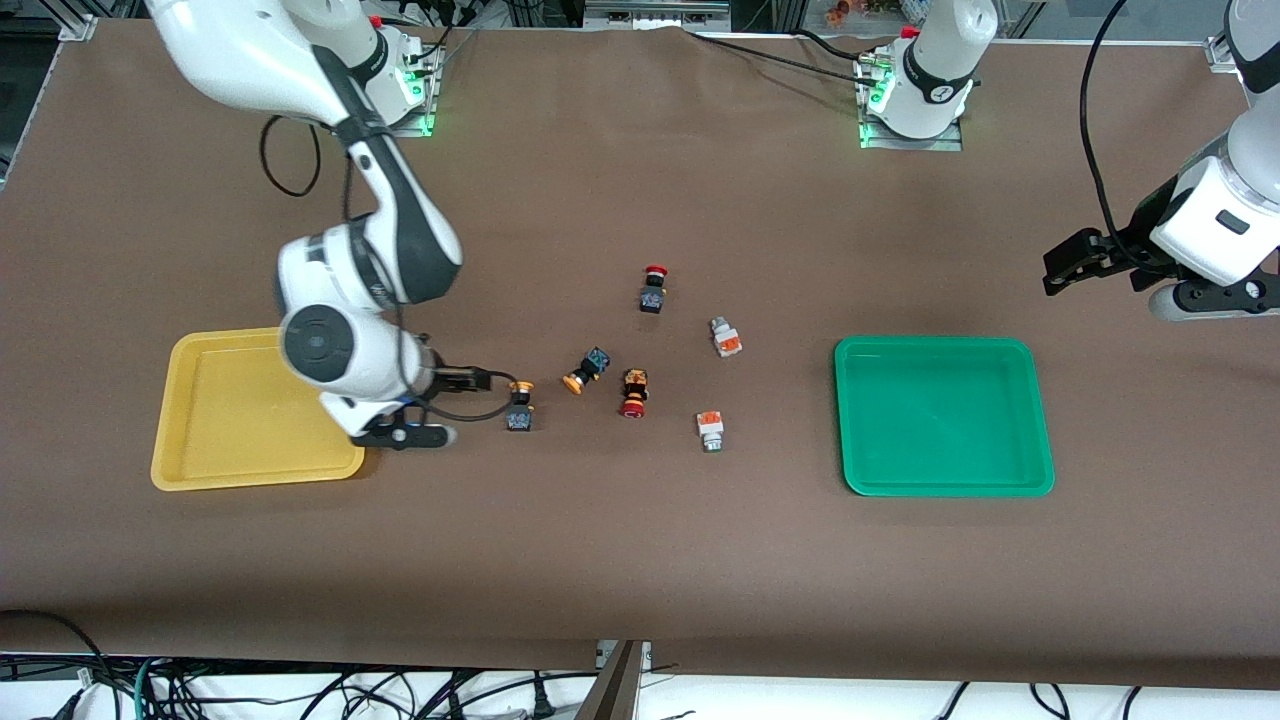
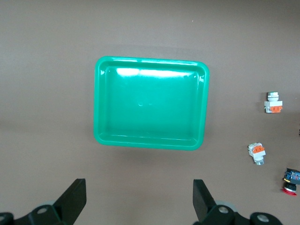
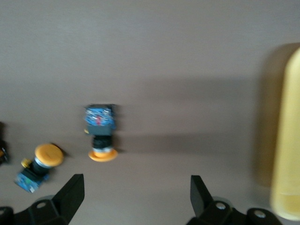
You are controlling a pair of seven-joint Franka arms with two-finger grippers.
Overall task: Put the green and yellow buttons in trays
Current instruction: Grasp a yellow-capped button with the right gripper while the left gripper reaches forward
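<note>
Two yellow-capped buttons lie mid-table: one (image 1: 520, 405) close to my right gripper and one (image 1: 585, 370) tipped on its side. Both show in the right wrist view, the first (image 3: 100, 133) and the second (image 3: 37, 164). Two white-grey buttons (image 1: 726, 337) (image 1: 711, 430) lie toward the green tray (image 1: 945, 470). The yellow tray (image 1: 230, 460) is empty. My right gripper (image 1: 480, 385) (image 3: 133, 197) is open and empty, low between the yellow tray and the first button. My left gripper (image 1: 1070, 265) (image 2: 139, 201) is open and empty, up beside the empty green tray (image 2: 101, 103).
Two red-capped black switches (image 1: 655, 288) (image 1: 634, 392) lie among the buttons. The left wrist view shows the white-grey buttons (image 2: 273, 103) (image 2: 257, 152) and one red-capped switch (image 2: 290, 180). The yellow tray's rim (image 3: 288, 140) shows in the right wrist view. Brown cloth covers the table.
</note>
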